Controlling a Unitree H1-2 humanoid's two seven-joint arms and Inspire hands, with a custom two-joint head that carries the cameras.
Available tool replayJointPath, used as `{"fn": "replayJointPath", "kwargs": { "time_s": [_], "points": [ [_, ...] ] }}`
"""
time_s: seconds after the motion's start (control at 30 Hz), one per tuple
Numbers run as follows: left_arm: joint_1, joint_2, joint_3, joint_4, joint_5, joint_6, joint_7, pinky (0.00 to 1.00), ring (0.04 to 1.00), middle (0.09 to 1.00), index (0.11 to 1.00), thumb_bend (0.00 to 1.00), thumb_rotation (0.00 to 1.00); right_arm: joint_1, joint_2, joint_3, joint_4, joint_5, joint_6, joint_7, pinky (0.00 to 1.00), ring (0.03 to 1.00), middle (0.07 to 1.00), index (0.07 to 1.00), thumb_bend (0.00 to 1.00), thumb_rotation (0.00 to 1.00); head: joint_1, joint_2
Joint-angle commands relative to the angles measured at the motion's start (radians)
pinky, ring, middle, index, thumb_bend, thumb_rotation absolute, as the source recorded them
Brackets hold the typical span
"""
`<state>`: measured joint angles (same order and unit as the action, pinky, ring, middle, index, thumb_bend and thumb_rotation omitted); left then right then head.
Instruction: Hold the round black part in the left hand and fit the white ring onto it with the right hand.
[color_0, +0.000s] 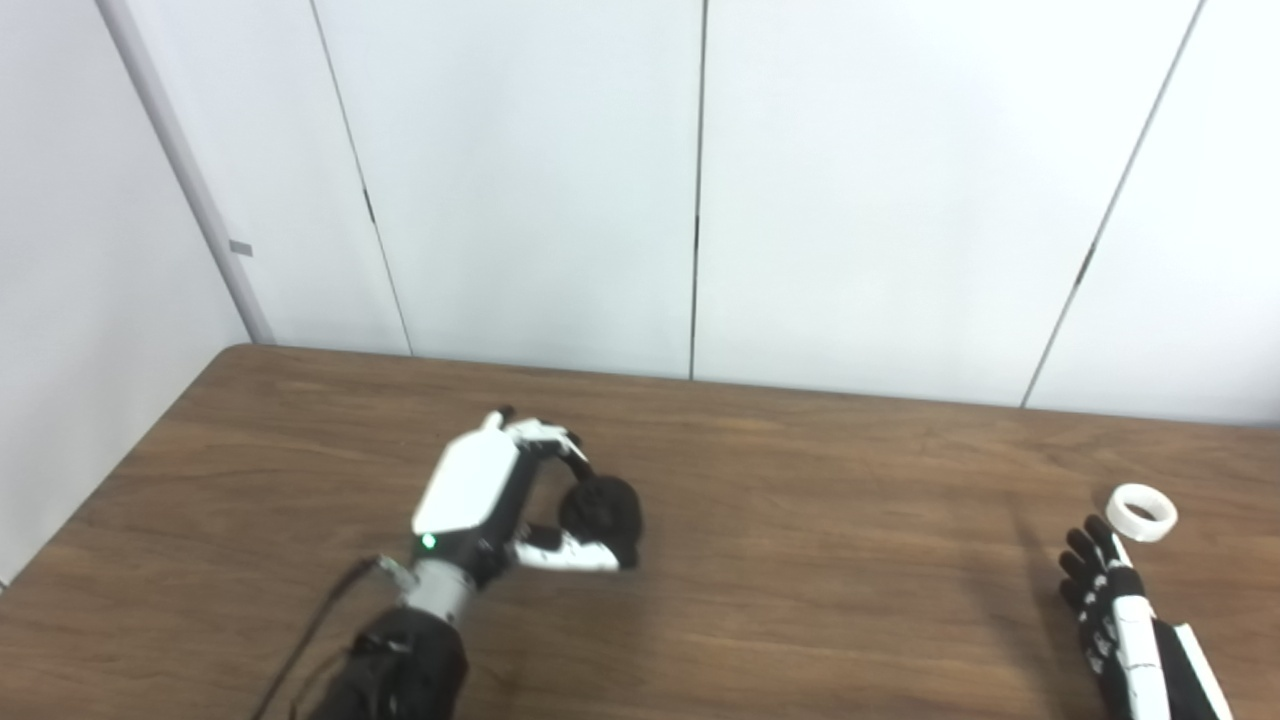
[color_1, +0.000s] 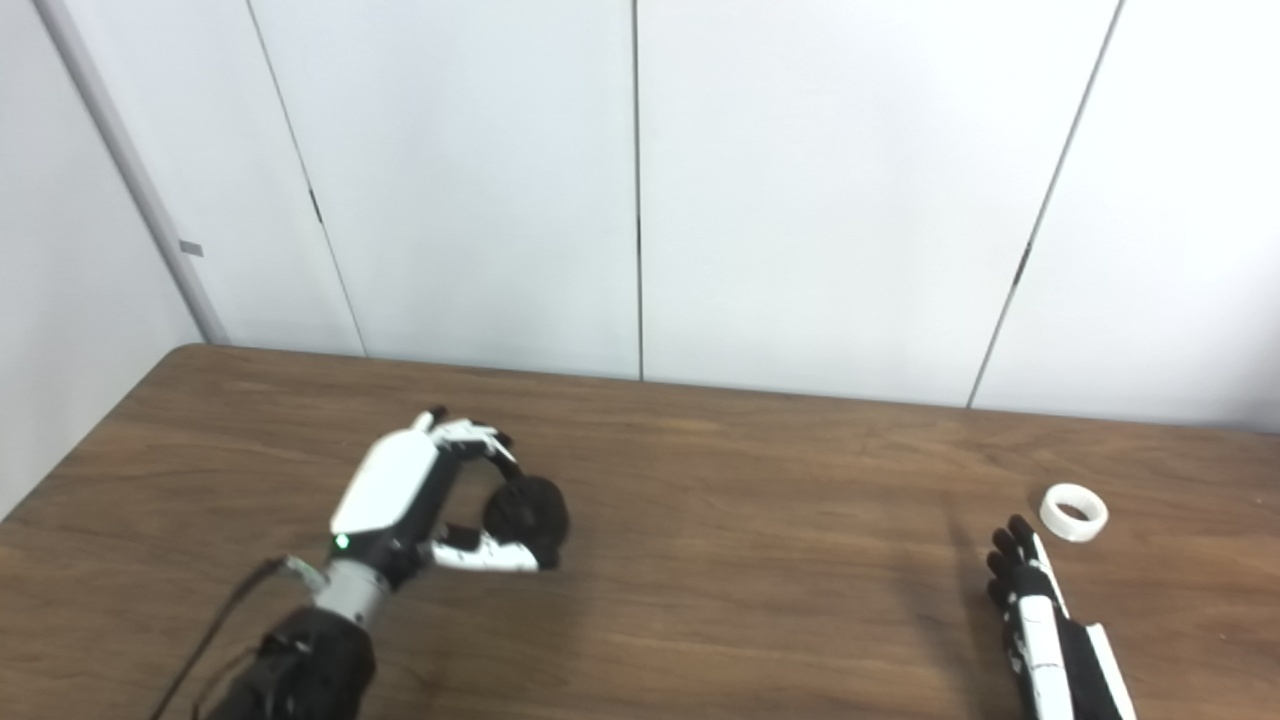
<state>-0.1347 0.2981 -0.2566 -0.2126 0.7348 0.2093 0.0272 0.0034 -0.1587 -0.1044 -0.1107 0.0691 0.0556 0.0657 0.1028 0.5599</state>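
Observation:
The round black part is at the left middle of the wooden table. My left hand is curled around it, fingers over its far side and thumb under its near side; I cannot tell whether it is lifted off the table. The white ring lies flat on the table at the far right. My right hand is just near of the ring, fingers stretched out towards it and apart, holding nothing. It also shows in the right eye view, a short way from the ring.
White wall panels stand close behind the table's far edge. A black cable runs along my left forearm.

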Motion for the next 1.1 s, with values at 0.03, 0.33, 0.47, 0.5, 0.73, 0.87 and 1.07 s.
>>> {"fn": "replayJointPath", "kwargs": {
  "time_s": [0.03,0.33,0.47,0.5,0.73,0.87,1.07],
  "points": [
    [0.017,-0.007,-0.031,-0.072,0.065,-0.041,-0.002,1.00,0.882,0.784,0.484,0.52,0.05,-0.013,0.001,0.001,-0.031,-0.006,0.026,-0.009,1.00,0.968,0.972,1.000,0.52,1.00,-0.023,0.013],
    [0.109,-0.066,-0.118,-0.030,0.158,-0.156,0.061,1.00,0.868,0.773,0.483,0.52,0.05,-0.008,0.015,0.007,-0.054,-0.005,0.043,-0.021,1.00,0.959,0.963,0.991,0.52,1.00,-0.075,0.041],
    [0.128,-0.076,-0.136,-0.002,0.189,-0.187,0.068,1.00,0.859,0.770,0.483,0.52,0.05,-0.006,0.021,0.012,-0.078,-0.014,0.075,-0.028,1.00,0.964,0.963,0.990,0.55,1.00,-0.114,0.066],
    [0.134,-0.077,-0.139,0.002,0.195,-0.191,0.069,1.00,0.860,0.771,0.483,0.52,0.05,-0.005,0.023,0.014,-0.085,-0.019,0.081,-0.031,1.00,0.960,0.959,0.987,0.55,1.00,-0.121,0.071],
    [0.175,-0.073,-0.155,0.035,0.206,-0.231,0.079,1.00,0.865,0.776,0.483,0.52,0.05,0.000,0.034,0.027,-0.143,-0.044,0.141,-0.044,1.00,0.943,0.947,0.976,0.55,1.00,-0.156,0.111],
    [0.197,-0.072,-0.154,0.038,0.202,-0.240,0.082,1.00,0.868,0.778,0.483,0.52,0.05,0.001,0.041,0.027,-0.176,-0.040,0.173,-0.046,1.00,0.948,0.943,0.972,0.56,1.00,-0.179,0.135],
    [0.211,-0.064,-0.151,0.041,0.201,-0.244,0.080,1.00,0.877,0.782,0.483,0.52,0.05,-0.003,0.051,0.023,-0.213,-0.027,0.214,-0.049,1.00,0.954,0.954,0.978,0.56,1.00,-0.189,0.166]
  ]
}}
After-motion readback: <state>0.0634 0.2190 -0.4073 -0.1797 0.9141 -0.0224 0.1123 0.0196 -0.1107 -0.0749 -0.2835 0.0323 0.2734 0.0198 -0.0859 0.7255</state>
